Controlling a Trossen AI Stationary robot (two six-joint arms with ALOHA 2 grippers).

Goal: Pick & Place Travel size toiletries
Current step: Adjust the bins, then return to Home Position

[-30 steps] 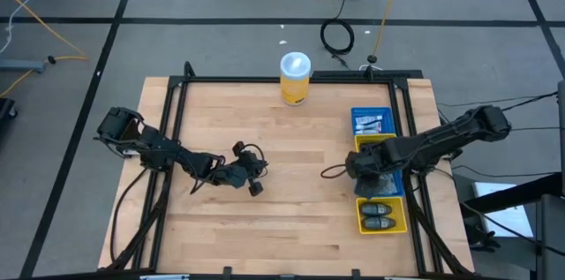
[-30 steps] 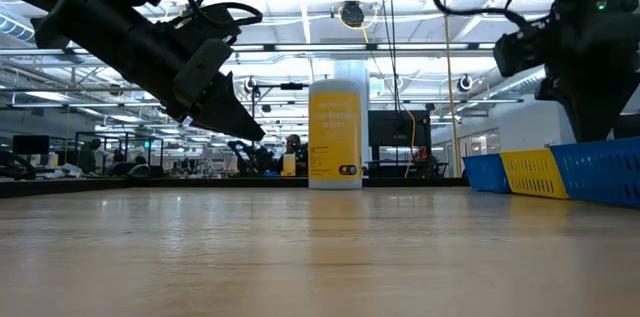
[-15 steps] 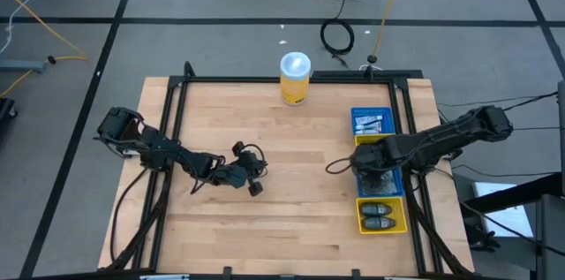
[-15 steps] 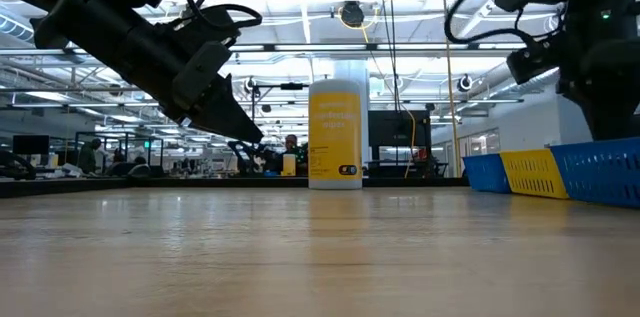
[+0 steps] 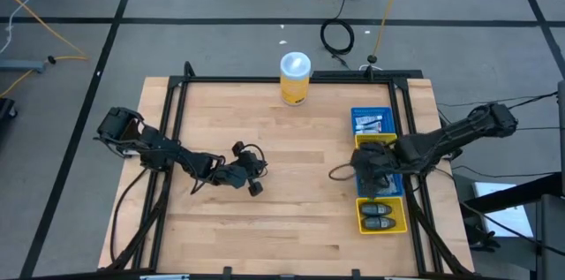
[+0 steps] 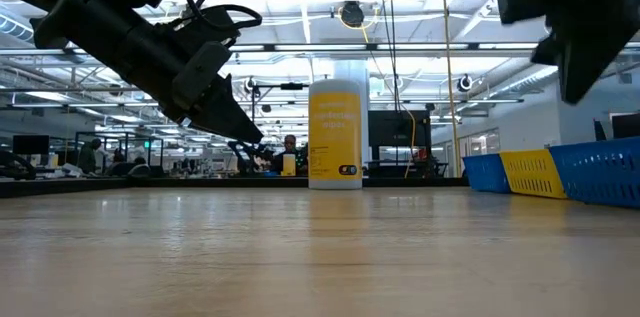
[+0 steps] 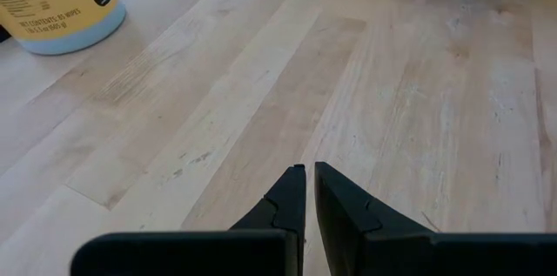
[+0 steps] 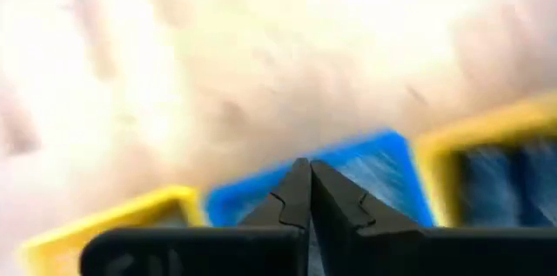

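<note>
2 dark arms reach over the wooden table [image 5: 291,200]. Seen from above, the left gripper [image 5: 254,188] sits a little toward 9 o'clock of the table's centre, above bare wood, with nothing between its fingers; in its wrist view the fingertips [image 7: 293,191] are drawn together with only a thin slit between them, narrow and empty. The right gripper [image 5: 365,167] is at the 3 o'clock side, over the row of bins [image 5: 395,220] that runs along that edge. Its own wrist view is smeared, yet the 2 fingers [image 8: 294,191] show pressed together, holding nothing, with blue and yellow bin walls beyond them.

The row has 4 compartments, alternating blue and yellow. The blue one nearest 12 o'clock holds small white-silver tubes [image 5: 371,124] with blue marks. The yellow one nearest 6 o'clock holds 2 dark oblong pieces [image 5: 380,215] lying side by side. The 2 middle compartments are mostly hidden under the right arm, so their contents cannot be told.

1 tall yellow canister [image 5: 295,79] with a white lid stands upright at the table's 12 o'clock edge, well apart from both grippers. In the low view it stands in the middle [image 6: 335,135], with the bin walls [image 6: 560,172] at 3 o'clock.
</note>
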